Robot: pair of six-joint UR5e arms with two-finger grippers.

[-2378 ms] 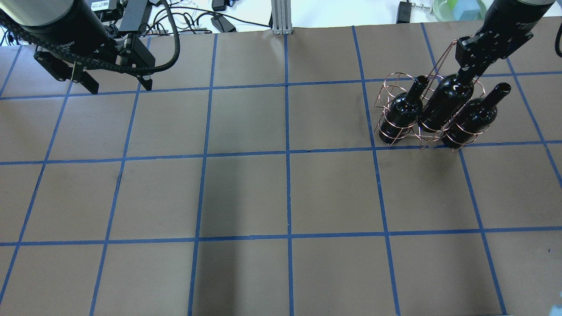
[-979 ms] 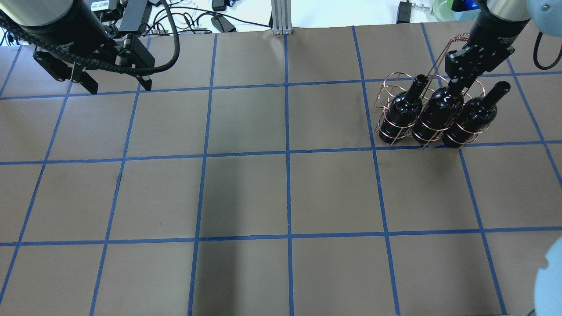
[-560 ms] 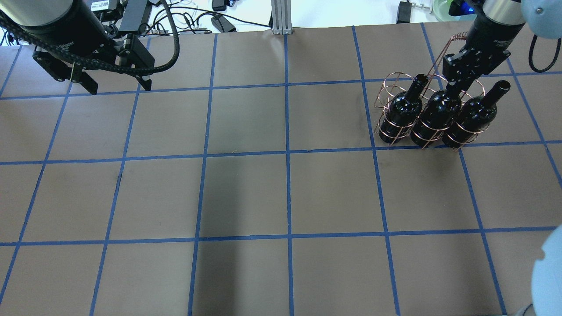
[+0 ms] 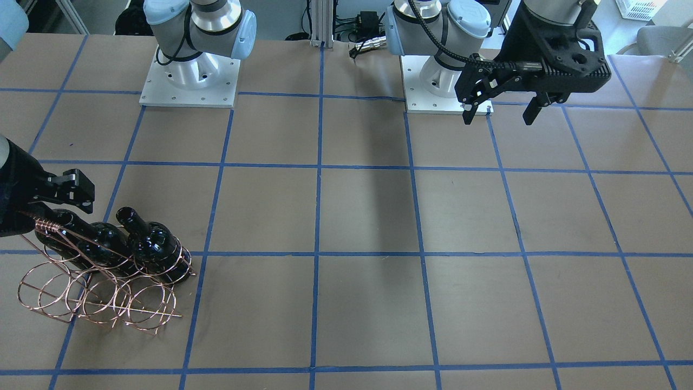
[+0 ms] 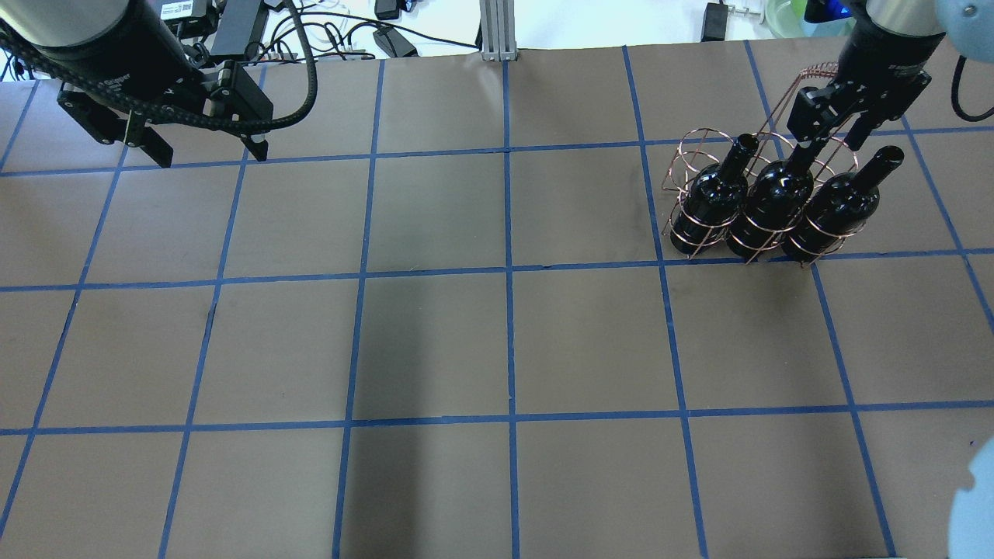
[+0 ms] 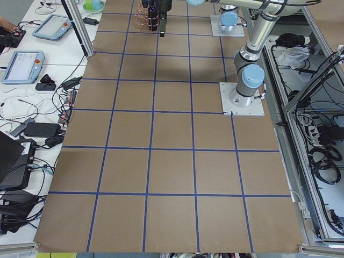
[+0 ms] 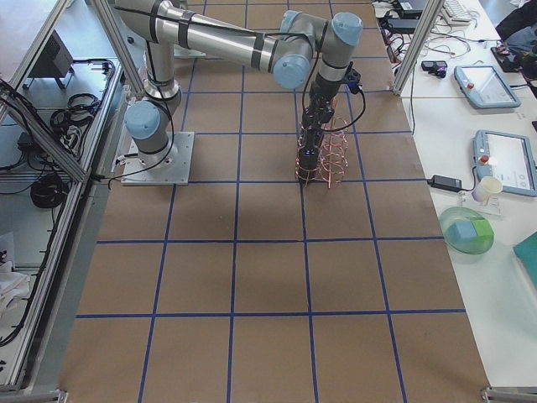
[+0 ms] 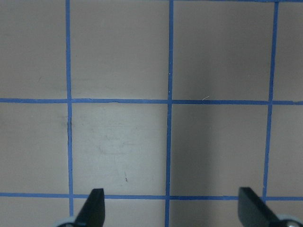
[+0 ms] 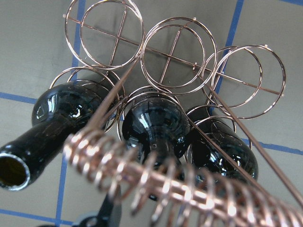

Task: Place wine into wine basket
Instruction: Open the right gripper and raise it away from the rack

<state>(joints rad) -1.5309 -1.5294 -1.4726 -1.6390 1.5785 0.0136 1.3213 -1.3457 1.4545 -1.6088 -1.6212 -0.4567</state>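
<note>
Three dark glossy wine bottles stand side by side in the front row of the copper wire wine basket (image 5: pixel 683 155): a left one (image 5: pixel 714 198), a middle one (image 5: pixel 776 198) and a right one (image 5: pixel 835 206). My right gripper (image 5: pixel 829 136) is open, its fingers spread on either side of the middle bottle's neck, beside the twisted handle bar (image 5: pixel 815 71). The right wrist view looks down on the middle bottle (image 9: pixel 154 125), the handle (image 9: pixel 189 189) and the empty back rings (image 9: pixel 175 52). My left gripper (image 5: pixel 210 154) hangs open and empty over the far left of the table.
The basket stands at the table's back right, near the edge. A green bowl (image 5: pixel 792 15) and cables (image 5: pixel 349 35) lie beyond the back edge, next to a metal post (image 5: pixel 497 31). My right arm's elbow (image 5: pixel 974 497) shows at the lower right corner.
My right gripper lowered the middle bottle into its ring, then opened and let go of the neck. The left arm has not moved.
</note>
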